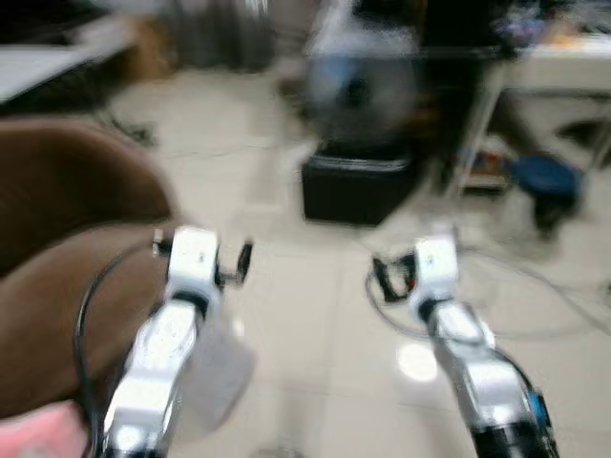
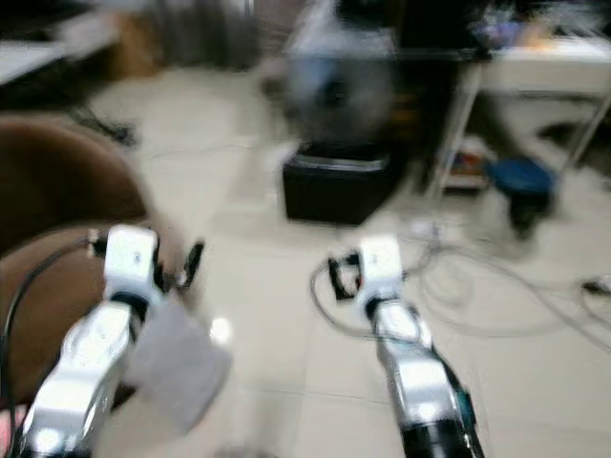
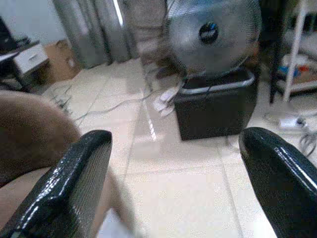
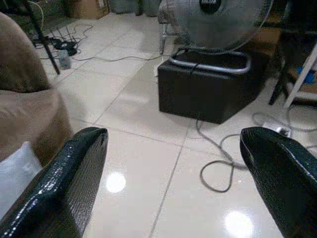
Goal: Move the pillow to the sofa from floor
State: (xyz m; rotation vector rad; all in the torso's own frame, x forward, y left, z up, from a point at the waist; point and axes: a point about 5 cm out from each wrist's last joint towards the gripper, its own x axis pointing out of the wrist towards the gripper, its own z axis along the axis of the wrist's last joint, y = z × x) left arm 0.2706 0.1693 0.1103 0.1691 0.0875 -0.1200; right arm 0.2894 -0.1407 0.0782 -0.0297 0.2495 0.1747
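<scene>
Beside brown sofa point(image 1: 67, 277), white pillow point(image 4: 15, 173)

The sofa point(image 1: 67, 239) stands on the robot's left, with the pillow point(image 2: 177, 367) on the floor just beside it; ahead, a fan point(image 4: 218, 22) sits on a box point(image 4: 208, 82), a shelf rack point(image 1: 496, 124) to the right and cables point(image 2: 496, 286) trailing across the floor point(image 4: 148, 163)

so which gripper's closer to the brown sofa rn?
Left. The left gripper is raised beside the brown sofa, at its edge. The right gripper is out over the tiled floor, farther from it.
</scene>
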